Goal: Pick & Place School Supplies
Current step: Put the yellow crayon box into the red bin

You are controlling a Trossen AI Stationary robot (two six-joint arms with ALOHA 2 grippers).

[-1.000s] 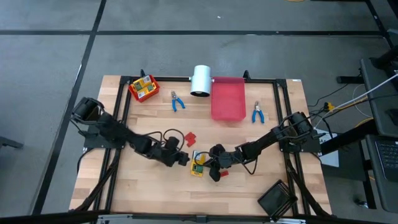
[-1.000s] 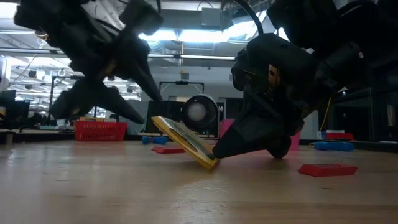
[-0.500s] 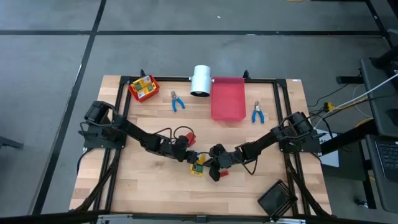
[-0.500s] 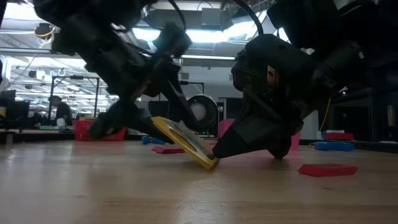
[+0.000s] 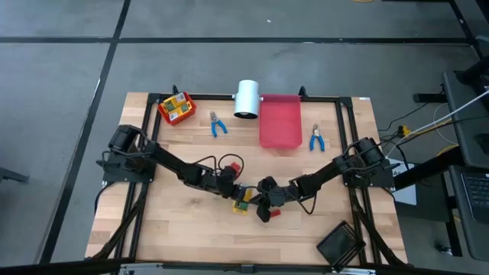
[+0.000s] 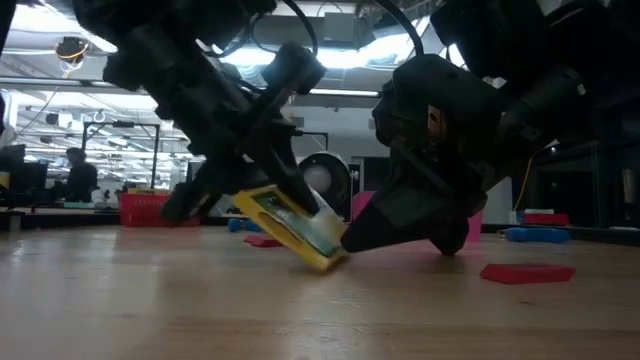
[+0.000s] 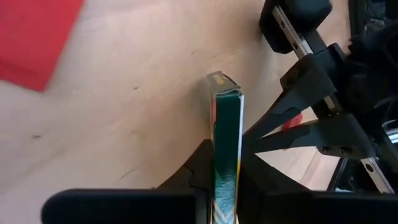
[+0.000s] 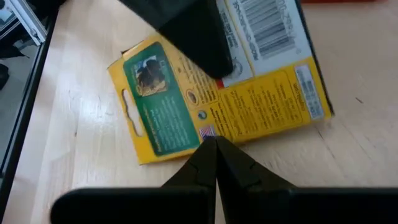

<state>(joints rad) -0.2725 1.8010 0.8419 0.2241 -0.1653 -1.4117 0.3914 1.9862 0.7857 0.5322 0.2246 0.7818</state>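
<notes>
A yellow-orange box with green print (image 5: 242, 201) stands tilted near the table's middle, between my two grippers. My left gripper (image 5: 234, 192) is shut on it. My right gripper (image 5: 262, 201) is shut, its tips at the box's edge. Two more boxes (image 5: 176, 108) lie at the far left. Blue-handled pliers lie left (image 5: 218, 124) and right (image 5: 316, 138) of the red bin. Small red blocks lie by the left gripper (image 5: 234, 166) and by the right gripper (image 5: 275, 212). My left gripper pinches the box's two broad faces (image 7: 227, 177) between its fingers, coming from the table's left and slanting down. The box is tilted, its lower corner (image 6: 325, 264) on the table and its other end raised. My right gripper's shut fingertips (image 8: 214, 146) meet the box's long edge (image 8: 217, 134) low by the table. They come from the table's right, slanting down.
A red bin (image 5: 280, 121) and a white cylinder (image 5: 247, 98) stand at the far middle. A black tray (image 5: 341, 244) sits at the near right corner. A black frame runs around the table top. Bare wood lies at the near left.
My left gripper has gone toward the table's right edge to the box, set its open fingers on either side of it and shut on it. The box, which leaned flat and low against my right gripper's tips, has turned more onto its edge. Its lower corner stays on the table.
</notes>
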